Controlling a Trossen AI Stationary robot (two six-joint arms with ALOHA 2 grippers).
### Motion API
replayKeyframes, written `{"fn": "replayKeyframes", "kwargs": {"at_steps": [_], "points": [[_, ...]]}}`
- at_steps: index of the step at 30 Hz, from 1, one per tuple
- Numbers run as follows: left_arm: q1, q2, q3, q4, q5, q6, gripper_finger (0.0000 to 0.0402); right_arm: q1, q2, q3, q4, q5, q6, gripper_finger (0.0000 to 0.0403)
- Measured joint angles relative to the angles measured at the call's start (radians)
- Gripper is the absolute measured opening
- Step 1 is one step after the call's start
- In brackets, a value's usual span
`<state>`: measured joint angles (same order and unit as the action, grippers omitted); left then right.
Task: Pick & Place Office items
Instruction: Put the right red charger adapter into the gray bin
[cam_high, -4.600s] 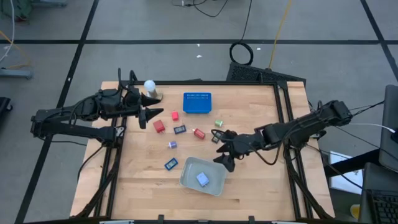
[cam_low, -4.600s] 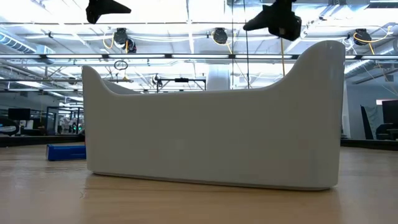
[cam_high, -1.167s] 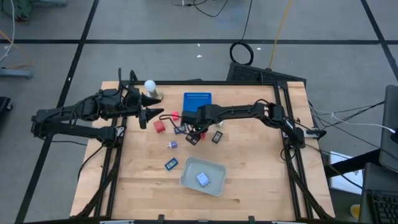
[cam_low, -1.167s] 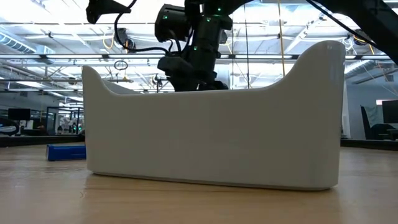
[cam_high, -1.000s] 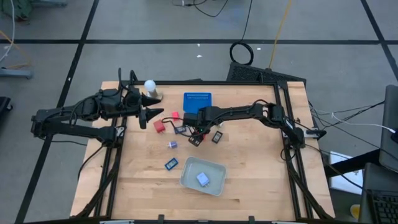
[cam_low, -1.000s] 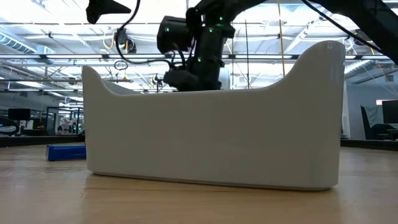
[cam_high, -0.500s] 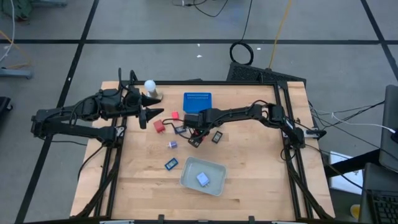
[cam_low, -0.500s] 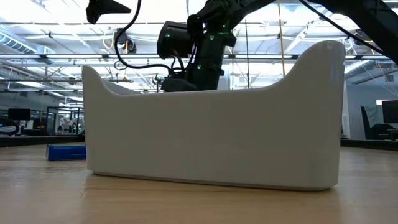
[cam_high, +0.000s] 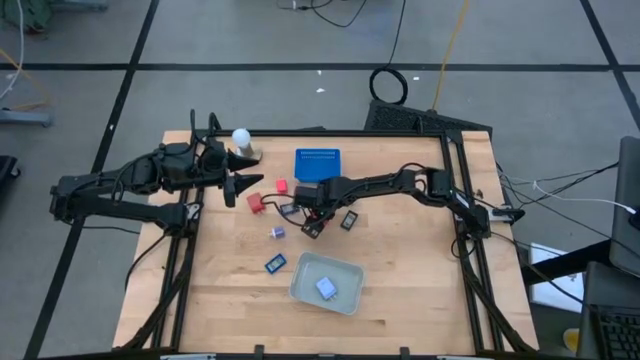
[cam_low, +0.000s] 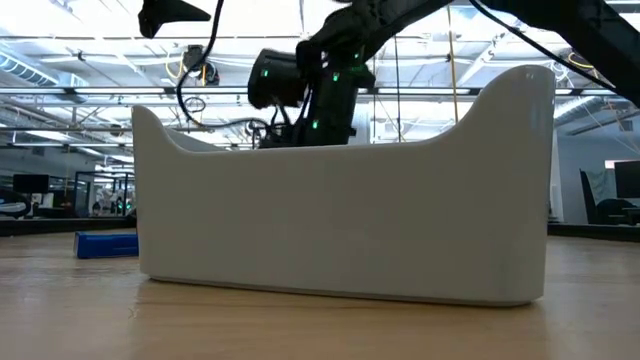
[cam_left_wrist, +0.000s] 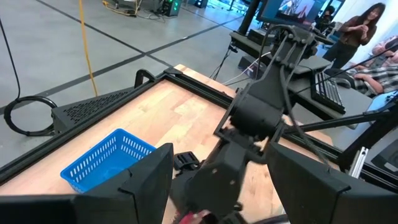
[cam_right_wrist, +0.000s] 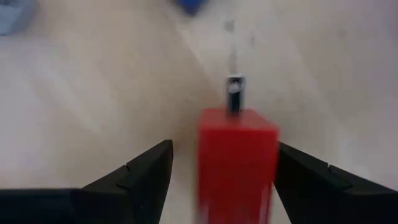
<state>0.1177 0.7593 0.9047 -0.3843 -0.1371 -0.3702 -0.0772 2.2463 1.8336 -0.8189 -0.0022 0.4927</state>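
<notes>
Red office item (cam_right_wrist: 237, 158) sitting between the right tool's (cam_right_wrist: 217, 171) open fingers.
Not gripped yet, mid-tabletop (cam_high: 400, 290); left tool (cam_high: 245, 183) is hovering part-open, holding nothing, near the far left corner.

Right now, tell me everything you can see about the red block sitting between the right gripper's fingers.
The red block is a small, boxy, plain red piece that looks like plastic, with a thin dark and silver stub at one end. It lies on the wooden table near the middle, between the open fingers of the right gripper. A clear gap shows on only one side; the other finger is right up against its edge. The blue basket lies just beyond.
</notes>
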Motion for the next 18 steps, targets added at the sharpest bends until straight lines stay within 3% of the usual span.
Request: {"fn": "replayKeyframes", "kwargs": {"at_steps": [5, 15, 18], "points": [[0.000, 0.000, 0.000, 0.000, 0.000, 0.000, 0.0255, 0.000, 0.011, 0.001, 0.028, -0.002, 0.010, 0.0234], [0.000, 0.000, 0.000, 0.000, 0.000, 0.000, 0.0255, 0.000, 0.011, 0.001, 0.024, 0.000, -0.011, 0.0127], [0.000, 0.000, 0.000, 0.000, 0.000, 0.000, 0.0255, 0.000, 0.011, 0.001, 0.025, 0.000, -0.021, 0.0112]]}}
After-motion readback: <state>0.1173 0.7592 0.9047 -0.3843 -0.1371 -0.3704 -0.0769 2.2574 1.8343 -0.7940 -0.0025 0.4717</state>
